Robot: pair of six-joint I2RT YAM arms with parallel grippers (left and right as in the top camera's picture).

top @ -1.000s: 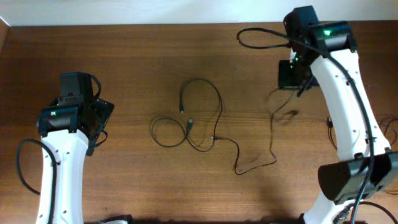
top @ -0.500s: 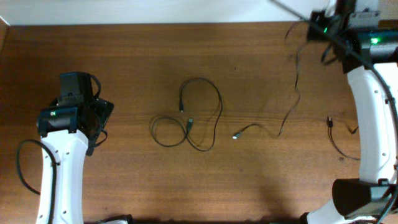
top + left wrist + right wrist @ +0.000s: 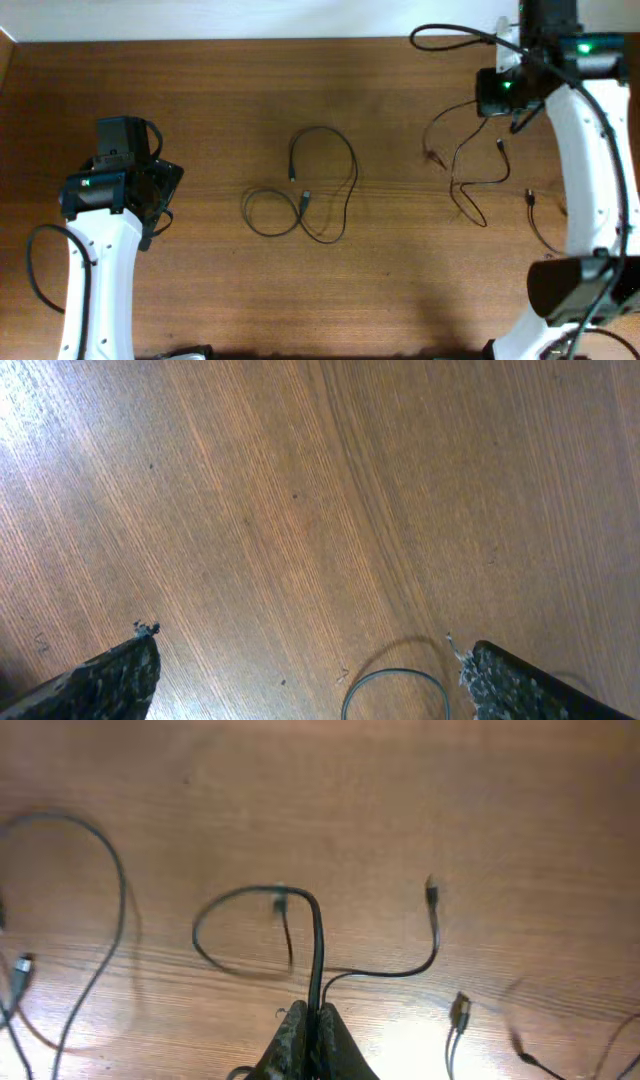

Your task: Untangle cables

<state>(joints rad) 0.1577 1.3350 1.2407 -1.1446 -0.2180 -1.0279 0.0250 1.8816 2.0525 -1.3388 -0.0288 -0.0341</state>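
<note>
One thin black cable [image 3: 320, 185] lies in loose loops at the table's middle, with small plugs near its centre. My right gripper [image 3: 500, 100] is at the far right, shut on a second thin cable [image 3: 462, 170] that trails down and curls on the wood. In the right wrist view the fingers [image 3: 300, 1038] pinch this cable [image 3: 318, 950], which forms a loop with a plug end [image 3: 432, 894]. My left gripper [image 3: 155, 195] is open and empty at the left. In its wrist view the gripper [image 3: 310, 670] has a cable loop [image 3: 395, 685] between the fingers.
Another thin cable [image 3: 540, 215] with a plug lies by the right arm, near the table's right edge; its connector [image 3: 460, 1010] shows in the right wrist view. Thick arm cables [image 3: 450, 38] loop at the back right and by the left base [image 3: 35, 265].
My right gripper has risen slightly and moved right and a little toward the far back edge with its cable. The cable's tail has been pulled right, away from the middle loops. The left arm has not moved.
</note>
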